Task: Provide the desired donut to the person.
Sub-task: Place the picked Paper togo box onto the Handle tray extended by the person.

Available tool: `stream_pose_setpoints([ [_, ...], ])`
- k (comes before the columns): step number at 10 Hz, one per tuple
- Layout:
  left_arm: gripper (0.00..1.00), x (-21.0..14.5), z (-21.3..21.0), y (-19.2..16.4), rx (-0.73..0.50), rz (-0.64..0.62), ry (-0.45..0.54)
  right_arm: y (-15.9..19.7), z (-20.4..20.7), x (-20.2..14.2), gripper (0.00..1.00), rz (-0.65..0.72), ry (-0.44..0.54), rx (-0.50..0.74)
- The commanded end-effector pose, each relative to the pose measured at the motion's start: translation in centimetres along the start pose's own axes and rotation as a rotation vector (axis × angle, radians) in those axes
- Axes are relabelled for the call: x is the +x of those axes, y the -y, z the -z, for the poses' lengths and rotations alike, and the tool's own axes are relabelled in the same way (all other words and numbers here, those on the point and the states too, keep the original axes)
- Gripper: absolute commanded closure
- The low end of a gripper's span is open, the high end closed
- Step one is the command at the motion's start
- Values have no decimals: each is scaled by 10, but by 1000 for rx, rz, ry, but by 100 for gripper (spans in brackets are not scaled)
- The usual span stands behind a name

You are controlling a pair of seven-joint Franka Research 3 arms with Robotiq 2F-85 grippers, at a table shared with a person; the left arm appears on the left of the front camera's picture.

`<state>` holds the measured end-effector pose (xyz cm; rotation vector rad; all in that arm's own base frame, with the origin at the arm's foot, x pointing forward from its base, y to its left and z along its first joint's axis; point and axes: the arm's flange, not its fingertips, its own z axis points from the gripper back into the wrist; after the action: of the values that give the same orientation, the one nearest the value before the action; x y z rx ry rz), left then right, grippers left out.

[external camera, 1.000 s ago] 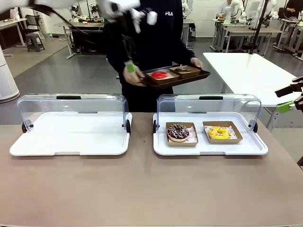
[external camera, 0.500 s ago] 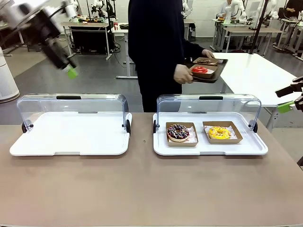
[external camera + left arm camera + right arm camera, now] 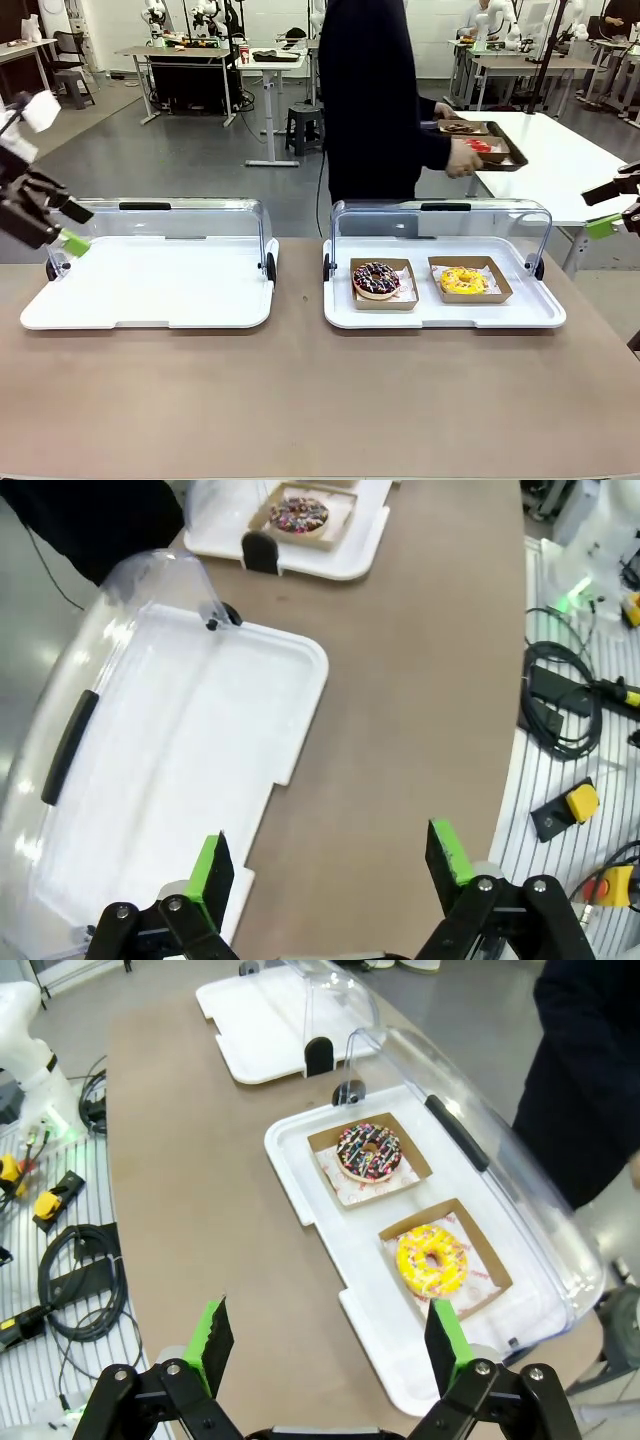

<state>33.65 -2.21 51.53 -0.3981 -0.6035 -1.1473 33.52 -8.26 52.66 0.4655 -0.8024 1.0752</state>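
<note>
A chocolate donut with sprinkles (image 3: 376, 280) (image 3: 368, 1151) (image 3: 298, 513) and a yellow donut (image 3: 463, 280) (image 3: 431, 1260) lie in brown paper boxes in the right white display case (image 3: 440, 315). Behind that case the person (image 3: 370, 100) stands turned to the right and holds a dark tray (image 3: 508, 158) that carries a red donut and a brown one. At the table's left edge, above the end of the empty left case (image 3: 150, 290) (image 3: 180, 760), my left gripper (image 3: 70, 228) (image 3: 330, 865) is open and holds nothing. My right gripper (image 3: 605, 210) (image 3: 330, 1345) hangs open off the table's right end.
Both cases have clear lids (image 3: 150, 215) raised at the back. A white table (image 3: 530, 150) stands behind on the right, near the person's tray. Cables and yellow devices (image 3: 570, 710) lie on a shelf beside the brown table. Bare brown tabletop (image 3: 300, 400) stretches in front of the cases.
My left arm has swung from over the person's tray, left and down to the table's left edge. The person turned and carried the tray to the right. My right arm has not moved.
</note>
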Motion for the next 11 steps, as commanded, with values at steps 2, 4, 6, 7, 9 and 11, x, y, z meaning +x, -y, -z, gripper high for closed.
stream_pose_setpoints([
  [2,0,-36,0,-7,-58,19,125,2,2,0,0,-12,30,6],
  [4,0,-52,-5,-12,-54,12,152,2,2,0,0,-12,30,6],
  [6,0,-53,-16,-20,-23,36,149,2,2,0,0,-12,30,6],
  [7,0,-53,-20,-22,-2,41,137,2,2,0,0,-12,30,6],
  [9,0,-61,-27,-21,61,27,130,2,2,0,0,-12,30,6],
  [11,0,-63,-31,-21,99,18,144,2,2,0,0,-12,30,6],
])
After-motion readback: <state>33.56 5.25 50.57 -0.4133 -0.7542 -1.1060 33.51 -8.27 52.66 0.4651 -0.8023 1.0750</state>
